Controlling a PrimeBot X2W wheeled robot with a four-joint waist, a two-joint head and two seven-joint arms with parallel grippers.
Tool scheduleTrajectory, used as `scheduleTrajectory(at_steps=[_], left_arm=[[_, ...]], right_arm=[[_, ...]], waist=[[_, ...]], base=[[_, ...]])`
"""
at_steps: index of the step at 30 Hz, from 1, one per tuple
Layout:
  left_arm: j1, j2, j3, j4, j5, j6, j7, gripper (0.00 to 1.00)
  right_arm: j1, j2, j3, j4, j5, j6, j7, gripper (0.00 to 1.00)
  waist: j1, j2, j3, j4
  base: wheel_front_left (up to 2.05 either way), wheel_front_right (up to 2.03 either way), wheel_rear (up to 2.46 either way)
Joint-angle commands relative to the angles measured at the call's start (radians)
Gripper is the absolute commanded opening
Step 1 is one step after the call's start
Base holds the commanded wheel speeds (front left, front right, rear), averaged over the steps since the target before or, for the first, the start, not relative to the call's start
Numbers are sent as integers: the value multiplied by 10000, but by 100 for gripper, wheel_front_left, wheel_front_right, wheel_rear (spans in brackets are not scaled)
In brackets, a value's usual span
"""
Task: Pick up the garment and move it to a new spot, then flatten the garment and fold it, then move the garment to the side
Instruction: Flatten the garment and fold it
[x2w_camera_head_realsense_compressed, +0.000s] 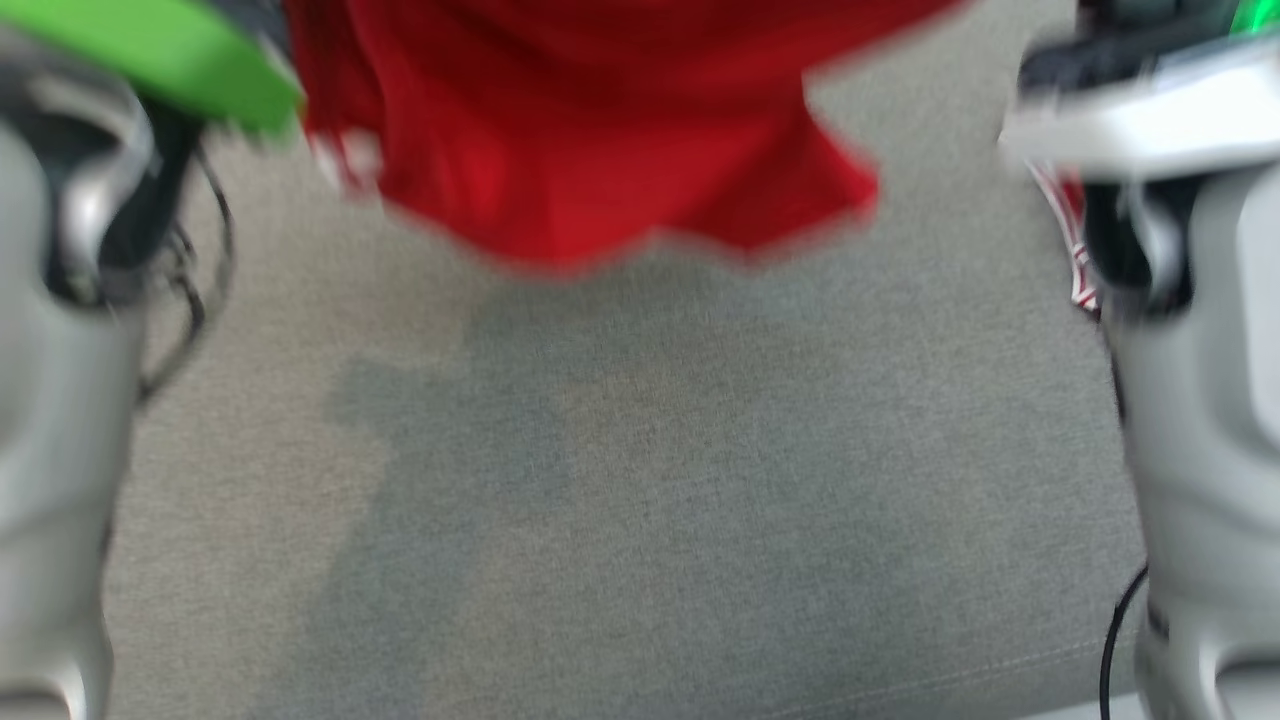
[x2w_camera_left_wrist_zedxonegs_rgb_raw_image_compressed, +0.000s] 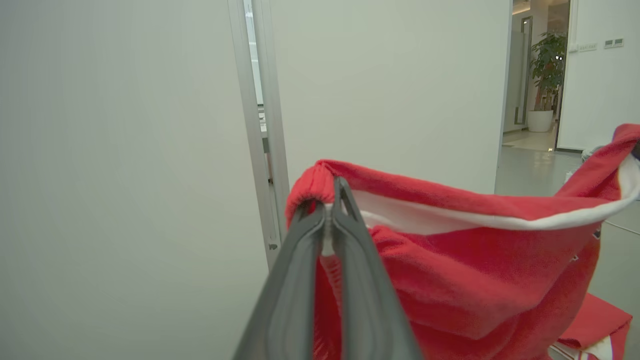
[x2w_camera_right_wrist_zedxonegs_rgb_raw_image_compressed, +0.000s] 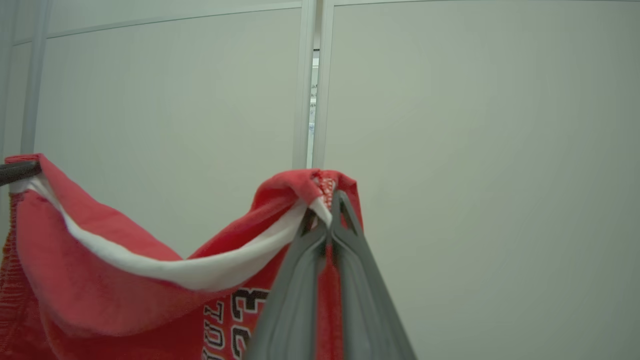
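The garment (x2w_camera_head_realsense_compressed: 600, 130) is red with a white band and black-and-white lettering. It hangs in the air above the grey surface (x2w_camera_head_realsense_compressed: 640, 500), blurred in the head view. In the left wrist view my left gripper (x2w_camera_left_wrist_zedxonegs_rgb_raw_image_compressed: 327, 205) is shut on one bunched corner of the garment's (x2w_camera_left_wrist_zedxonegs_rgb_raw_image_compressed: 475, 280) top edge. In the right wrist view my right gripper (x2w_camera_right_wrist_zedxonegs_rgb_raw_image_compressed: 327, 210) is shut on the other corner, and the garment (x2w_camera_right_wrist_zedxonegs_rgb_raw_image_compressed: 100, 280) sags between the two grips. My pale forearms stand at the left (x2w_camera_head_realsense_compressed: 60, 400) and right (x2w_camera_head_realsense_compressed: 1200, 400) of the head view.
White wall panels (x2w_camera_left_wrist_zedxonegs_rgb_raw_image_compressed: 125, 175) stand close behind the raised garment. An open doorway with a potted plant (x2w_camera_left_wrist_zedxonegs_rgb_raw_image_compressed: 547, 65) lies to one side. A green object (x2w_camera_head_realsense_compressed: 170, 55) is at the upper left, and a dark cable (x2w_camera_head_realsense_compressed: 190, 290) hangs by the left arm.
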Motion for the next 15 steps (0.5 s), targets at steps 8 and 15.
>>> scheduleTrajectory(at_steps=[8, 15], left_arm=[[-3303, -757, -321, 3757, 1343, -107, -2266, 0], [-2557, -1090, -705, 5706, 974, -309, -3421, 0]], right_arm=[[-3914, 661, -591, 4033, -1353, -13, -1510, 0], [-2892, 806, -59, 5245, -940, -13, -1699, 0]], waist=[[0, 0, 3067, -53], [0, 0, 3868, -30]], base=[[0, 0, 0], [0, 0, 0]])
